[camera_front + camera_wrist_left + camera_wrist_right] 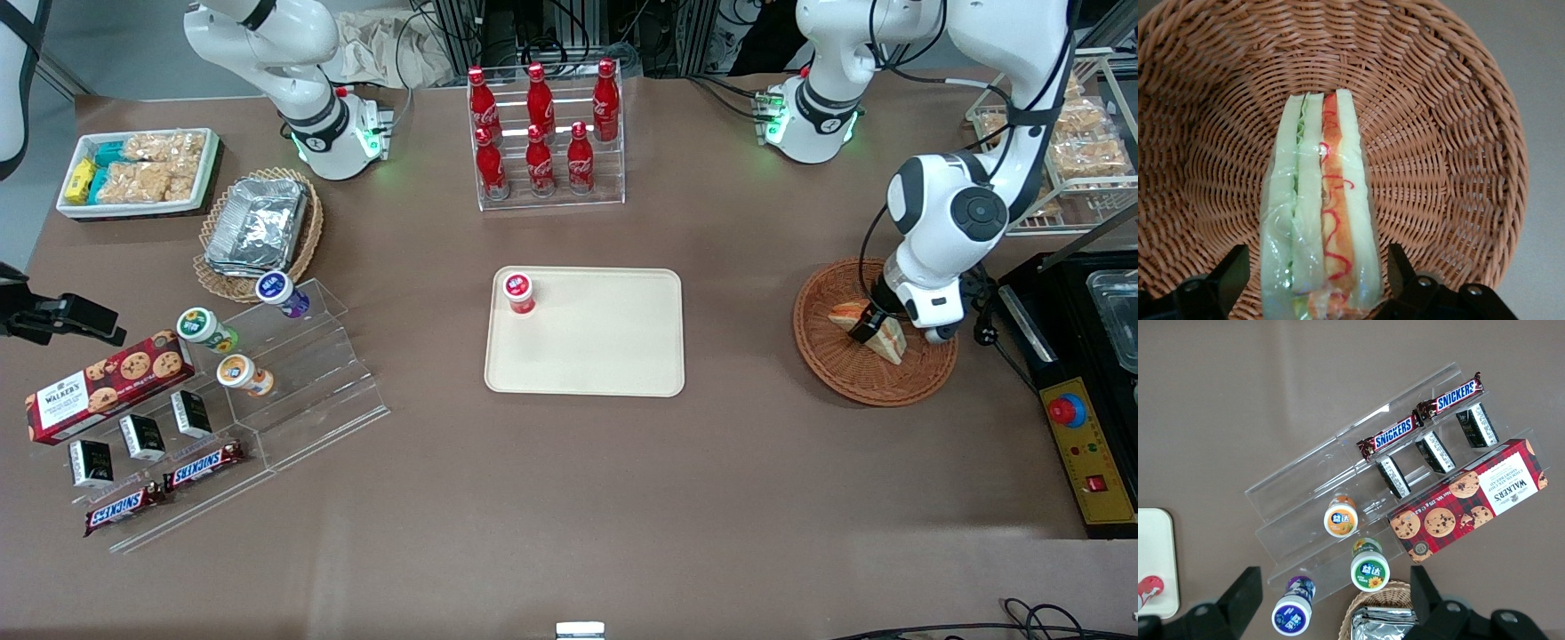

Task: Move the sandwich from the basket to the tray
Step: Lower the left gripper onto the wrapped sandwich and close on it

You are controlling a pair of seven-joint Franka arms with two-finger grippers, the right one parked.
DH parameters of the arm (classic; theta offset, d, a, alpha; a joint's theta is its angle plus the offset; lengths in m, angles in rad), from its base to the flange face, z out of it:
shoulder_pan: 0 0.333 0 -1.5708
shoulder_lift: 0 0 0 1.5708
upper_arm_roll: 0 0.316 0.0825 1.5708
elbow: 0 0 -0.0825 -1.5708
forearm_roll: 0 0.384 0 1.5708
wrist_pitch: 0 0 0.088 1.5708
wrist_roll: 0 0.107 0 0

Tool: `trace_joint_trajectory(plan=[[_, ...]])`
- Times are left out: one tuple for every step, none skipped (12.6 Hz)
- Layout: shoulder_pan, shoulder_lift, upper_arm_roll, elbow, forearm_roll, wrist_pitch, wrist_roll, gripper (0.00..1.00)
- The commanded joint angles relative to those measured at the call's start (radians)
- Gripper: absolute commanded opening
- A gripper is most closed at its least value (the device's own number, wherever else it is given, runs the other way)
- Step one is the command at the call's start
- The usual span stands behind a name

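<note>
The sandwich (890,342) lies in the reddish-brown wicker basket (853,378) toward the working arm's end of the table. My left gripper (866,327) is lowered into the basket over it. In the left wrist view the wrapped sandwich (1321,220) rests edge-up on the basket floor (1438,133), showing white bread with green and orange-red layers. The gripper (1318,265) is open, one black finger (1237,270) on each flank of the wedge with a thin gap on both sides. The cream tray (605,356) sits mid-table, apart from the basket.
A red-lidded cup (518,292) stands on one corner of the tray. A rack of cola bottles (544,133) is farther from the camera. A black control box with a red button (1067,411) lies beside the basket. A wire rack of snacks (1080,151) stands above it.
</note>
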Motion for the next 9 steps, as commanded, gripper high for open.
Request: trace_joint_trajectory(plan=[[0.005, -0.02, -0.002, -0.015, 0.015, 0.021, -0.016, 0.0], [0.005, -0.02, -0.002, -0.014, 0.015, 0.021, -0.016, 0.0], [0.005, -0.02, -0.002, -0.011, 0.015, 0.021, -0.015, 0.0], [0.005, -0.021, -0.002, -0.011, 0.015, 0.018, -0.015, 0.0], [0.005, -0.027, -0.003, -0.009, 0.015, 0.013, -0.015, 0.0], [0.005, -0.032, -0.003, -0.005, 0.015, 0.011, -0.019, 0.0], [0.004, -0.049, -0.003, -0.002, 0.017, 0.007, -0.012, 0.0], [0.004, -0.085, -0.005, 0.006, 0.021, -0.037, 0.02, 0.0], [0.004, -0.124, -0.005, 0.044, 0.021, -0.129, 0.069, 0.0]])
